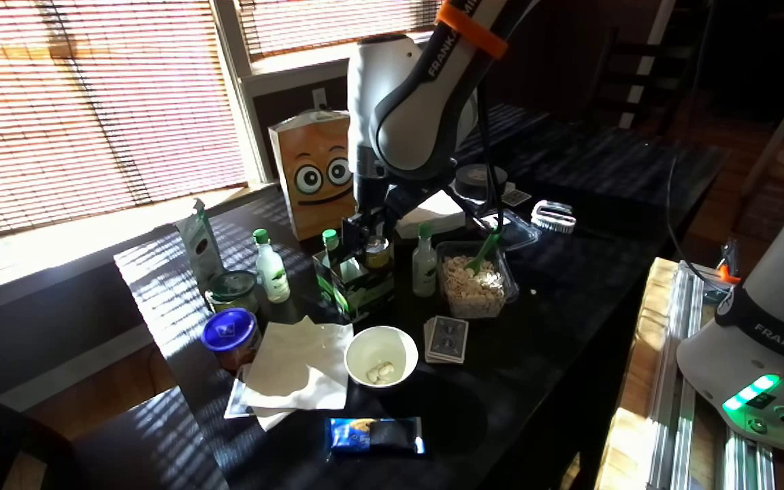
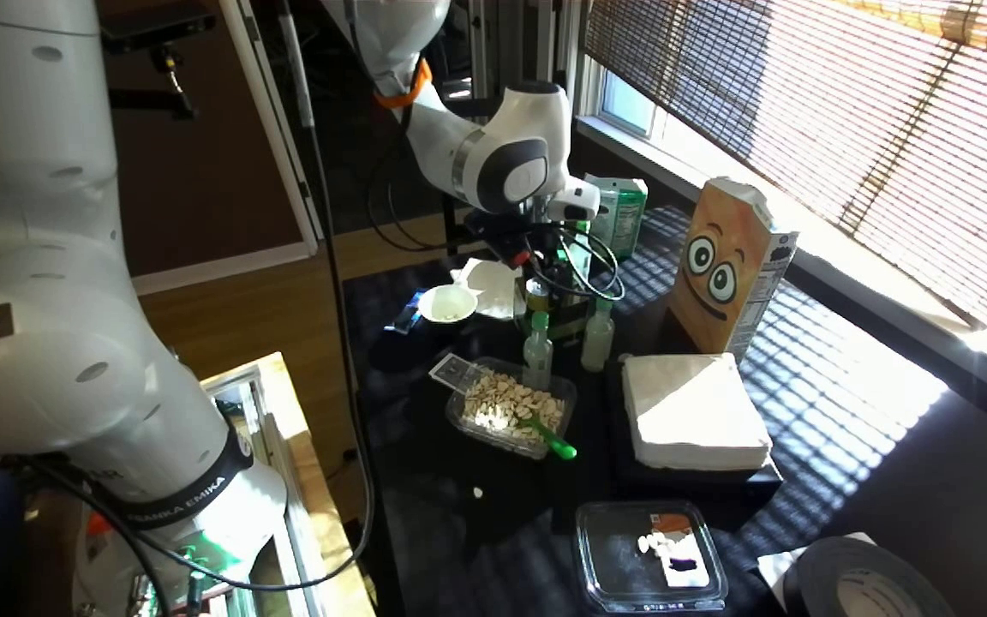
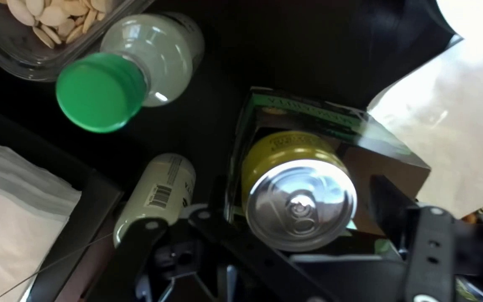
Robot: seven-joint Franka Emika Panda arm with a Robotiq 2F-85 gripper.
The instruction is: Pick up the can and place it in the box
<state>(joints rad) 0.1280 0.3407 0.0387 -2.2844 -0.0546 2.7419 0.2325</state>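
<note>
As I look down the wrist view, the smooth metal can (image 3: 302,205), round and shiny-lidded, sits inside a thin-walled cardboard carton (image 3: 308,109). My gripper (image 3: 299,186) has its jaws apart, one to either side of the can. In both exterior views, the tall, flat-sided box (image 1: 316,184) stands near the carton.

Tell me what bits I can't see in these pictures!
Can: in an exterior view, the carton hides its bottom.
Box: in an exterior view, the arm covers one side.
Bowl: cut off by a corner in the wrist view.
Tape: cut off by the bottom edge of an exterior view.
</note>
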